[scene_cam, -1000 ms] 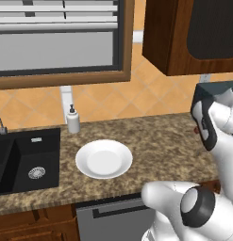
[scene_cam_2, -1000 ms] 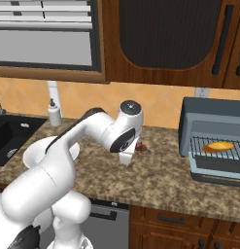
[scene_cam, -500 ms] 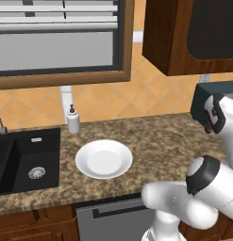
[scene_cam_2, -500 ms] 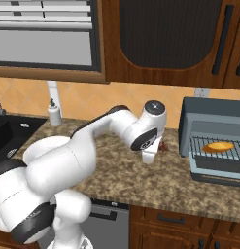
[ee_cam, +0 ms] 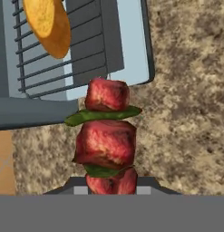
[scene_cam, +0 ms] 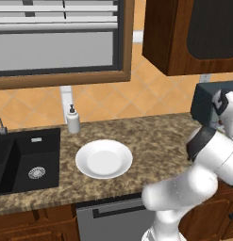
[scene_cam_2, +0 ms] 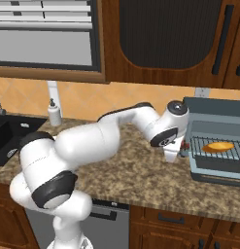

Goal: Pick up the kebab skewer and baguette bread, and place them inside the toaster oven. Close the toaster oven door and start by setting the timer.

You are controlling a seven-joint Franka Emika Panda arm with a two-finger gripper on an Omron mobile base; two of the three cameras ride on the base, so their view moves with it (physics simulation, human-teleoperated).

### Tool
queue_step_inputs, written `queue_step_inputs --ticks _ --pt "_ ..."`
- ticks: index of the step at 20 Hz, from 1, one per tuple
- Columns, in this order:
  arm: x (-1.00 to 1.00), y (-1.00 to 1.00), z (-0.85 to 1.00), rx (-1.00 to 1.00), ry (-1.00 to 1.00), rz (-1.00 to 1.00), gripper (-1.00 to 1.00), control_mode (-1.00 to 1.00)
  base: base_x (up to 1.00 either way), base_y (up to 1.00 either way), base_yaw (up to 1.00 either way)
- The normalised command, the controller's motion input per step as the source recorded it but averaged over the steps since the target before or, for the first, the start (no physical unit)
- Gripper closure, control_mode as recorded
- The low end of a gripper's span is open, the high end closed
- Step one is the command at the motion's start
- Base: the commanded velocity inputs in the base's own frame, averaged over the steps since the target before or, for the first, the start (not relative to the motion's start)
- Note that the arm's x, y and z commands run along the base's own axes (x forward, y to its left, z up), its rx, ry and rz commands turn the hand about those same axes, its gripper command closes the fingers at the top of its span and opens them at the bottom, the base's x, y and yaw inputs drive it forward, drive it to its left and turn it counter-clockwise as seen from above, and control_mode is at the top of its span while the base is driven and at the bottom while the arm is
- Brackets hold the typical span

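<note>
Carriage of the kebab skewer (ee_cam: 105,138) toward the toaster oven (scene_cam_2: 216,146) is judged to be the step in hand. Left base view: a white plate (scene_cam: 104,158) sits bare on the granite counter (scene_cam: 151,136) beside a black sink (scene_cam: 23,160) and a soap dispenser (scene_cam: 73,119); the arm reaches off to the right. Right base view: the gripper (scene_cam_2: 176,153) hangs just beside the oven's left front corner, the cavity stands open, and the baguette bread (scene_cam_2: 218,146) already lies on the wire rack (scene_cam_2: 218,151) inside. Hand view: the jaws are narrowly closed on the skewer's lower end, which stands up from between them. It shows three glossy red-brown meat cubes separated by thin green slices; the stick itself is hidden. Recommendation: align the skewer with the opening, clear the oven's front edge, set it on bare rack beside the loaf without striking it, and only then release.
</note>
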Motion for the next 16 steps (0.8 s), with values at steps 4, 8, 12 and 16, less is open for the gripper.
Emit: queue_step_inputs --ticks 4,8,12,16 --pt "0.58 -0.72 0.0 0.01 0.02 0.0 1.0 -1.0 0.0 0.0 0.0" --pt "0.36 -0.68 0.0 0.03 0.08 0.0 1.0 -1.0 0.0 0.0 0.0" --pt "0.18 -0.73 0.0 0.06 0.08 0.0 1.0 -1.0 0.0 0.0 0.0" --pt "0.14 -0.66 0.0 0.05 0.03 0.01 1.0 -1.0 0.0 0.0 0.0"
